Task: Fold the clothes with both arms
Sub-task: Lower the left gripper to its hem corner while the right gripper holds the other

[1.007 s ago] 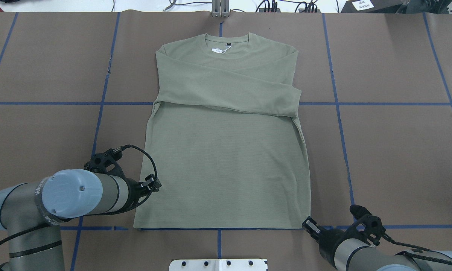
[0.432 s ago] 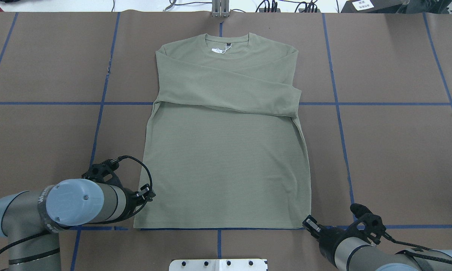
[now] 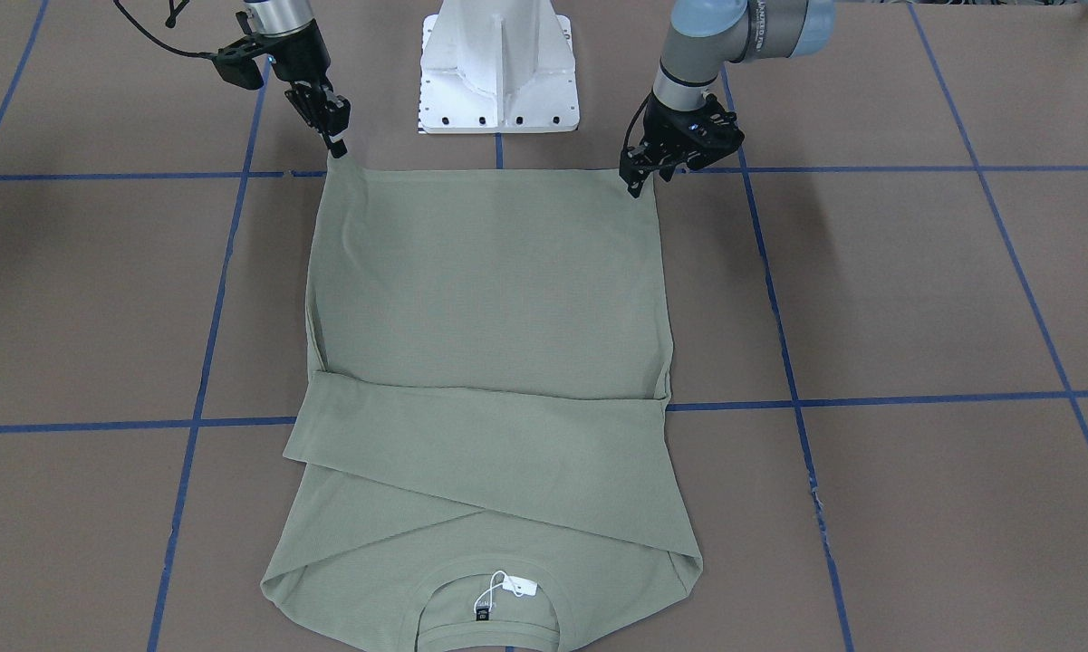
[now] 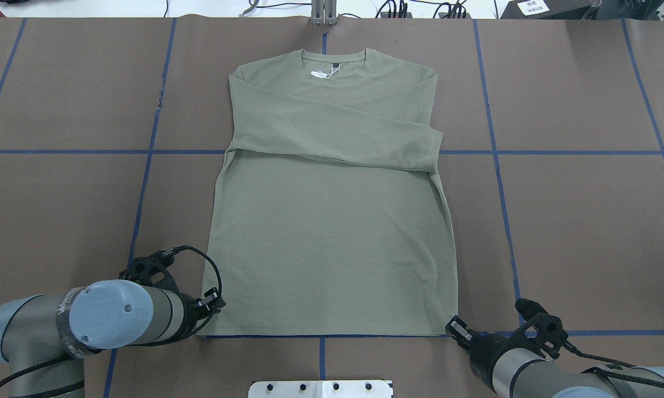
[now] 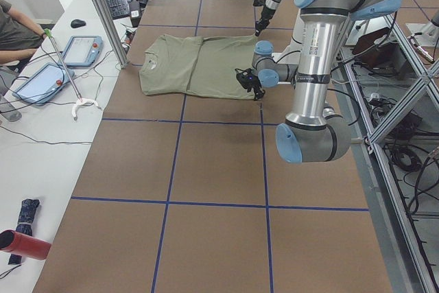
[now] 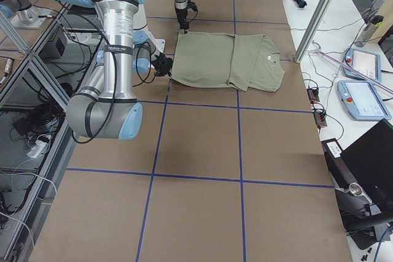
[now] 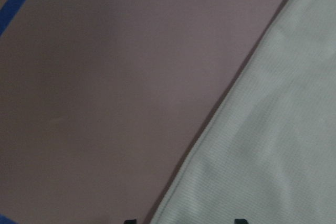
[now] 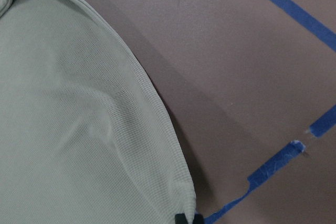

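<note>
The sage-green shirt (image 4: 332, 249) lies flat on the brown table, collar at the far side, with both sleeves folded across the chest (image 3: 480, 435). My left gripper (image 4: 214, 303) sits low at the hem's left corner; the left wrist view shows its two tips apart, straddling the shirt's edge (image 7: 273, 145), so it is open. My right gripper (image 4: 454, 327) is at the hem's right corner (image 3: 333, 149). In the right wrist view its tips meet on the corner of the cloth (image 8: 79, 129), and creases run toward it.
The white pedestal base (image 3: 498, 72) stands just behind the hem between the arms. Blue tape lines (image 4: 144, 188) grid the table. A side bench holds tablets (image 5: 44, 77), and a person's arm (image 5: 17, 32) rests there.
My left gripper has moved along the shirt's left side toward the near edge, down to the hem corner. The right gripper has hardly moved.
</note>
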{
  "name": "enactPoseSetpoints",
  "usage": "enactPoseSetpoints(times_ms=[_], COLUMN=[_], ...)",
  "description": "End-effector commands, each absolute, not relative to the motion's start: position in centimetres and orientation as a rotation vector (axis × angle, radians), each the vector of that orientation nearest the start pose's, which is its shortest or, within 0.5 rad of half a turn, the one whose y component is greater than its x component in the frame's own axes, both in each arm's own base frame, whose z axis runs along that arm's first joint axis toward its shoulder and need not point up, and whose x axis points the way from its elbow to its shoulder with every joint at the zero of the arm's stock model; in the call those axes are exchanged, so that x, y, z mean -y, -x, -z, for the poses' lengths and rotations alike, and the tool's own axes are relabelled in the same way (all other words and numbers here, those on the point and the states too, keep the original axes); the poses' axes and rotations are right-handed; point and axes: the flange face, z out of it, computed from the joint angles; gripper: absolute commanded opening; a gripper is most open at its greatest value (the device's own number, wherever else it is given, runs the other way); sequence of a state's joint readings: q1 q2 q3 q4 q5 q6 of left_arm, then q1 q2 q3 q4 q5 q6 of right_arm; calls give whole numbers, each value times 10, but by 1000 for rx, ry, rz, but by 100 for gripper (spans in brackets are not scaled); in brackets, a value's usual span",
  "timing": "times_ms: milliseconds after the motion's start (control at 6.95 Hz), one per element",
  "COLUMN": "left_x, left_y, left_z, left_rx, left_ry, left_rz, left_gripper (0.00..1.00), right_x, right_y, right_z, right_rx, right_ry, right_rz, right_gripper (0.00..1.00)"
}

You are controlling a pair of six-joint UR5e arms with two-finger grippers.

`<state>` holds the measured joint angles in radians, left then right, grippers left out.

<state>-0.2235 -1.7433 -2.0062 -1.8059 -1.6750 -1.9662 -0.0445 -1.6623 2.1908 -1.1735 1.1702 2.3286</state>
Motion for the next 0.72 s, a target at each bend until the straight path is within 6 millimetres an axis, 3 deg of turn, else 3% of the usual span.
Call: enactPoseSetpoints(times_ms=[0,144,288,432,576], left_x=[227,222,222,222,222], left_y=[-500,-502,-502,-501,-501], left_z=[-349,-349,-349,-349,-348], left_rx=[-837,-836,-836,-836,-837], left_ry=[185,189,190,191,192], left_rz=[522,514,515,521,522], left_gripper=[64,57,40,7,0], right_x=[153,153,153,153,153], right_y=[440,440,440,440,440], right_z=[-363,-363,-364,-363,-364], right_rx=[1018,1018,1016,1018,1016], right_ry=[14,14,13,14,13], right_rz=[-839,-839,-839,-839,-839], right_gripper=[0,0,0,0,0])
